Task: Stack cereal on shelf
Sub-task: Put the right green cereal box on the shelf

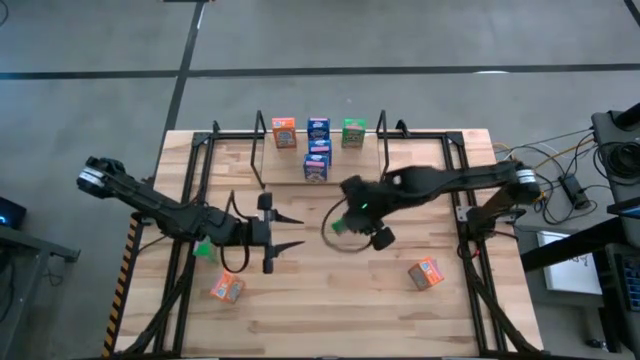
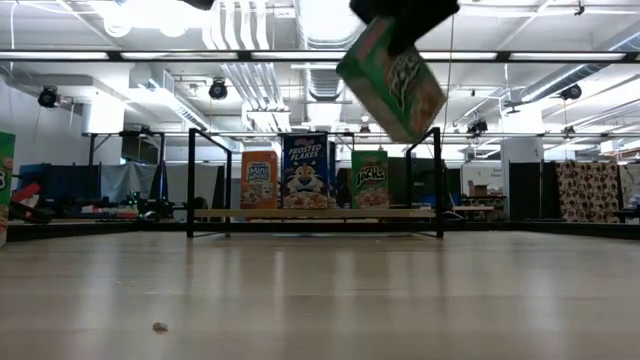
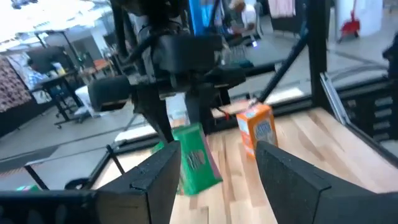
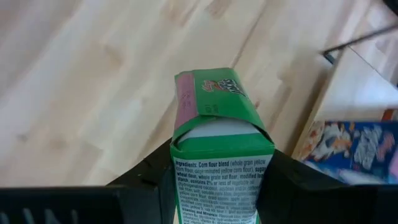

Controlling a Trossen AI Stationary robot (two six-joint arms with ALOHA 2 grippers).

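1. We see a pale wooden table in a hall with ceiling ducts.
2. On the shelf, upper centre: "Mini", "Frosted Flakes", "Jacks".
3. The right gripper clamps a green cereal box reading "Ingredients: Corn flour blend".
4. The left gripper stands apart, empty.

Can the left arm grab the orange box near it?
Probably yes. The left tool is open and empty, and the orange box lies on bare wood beside that arm with nothing covering it, though the tool points away from it.
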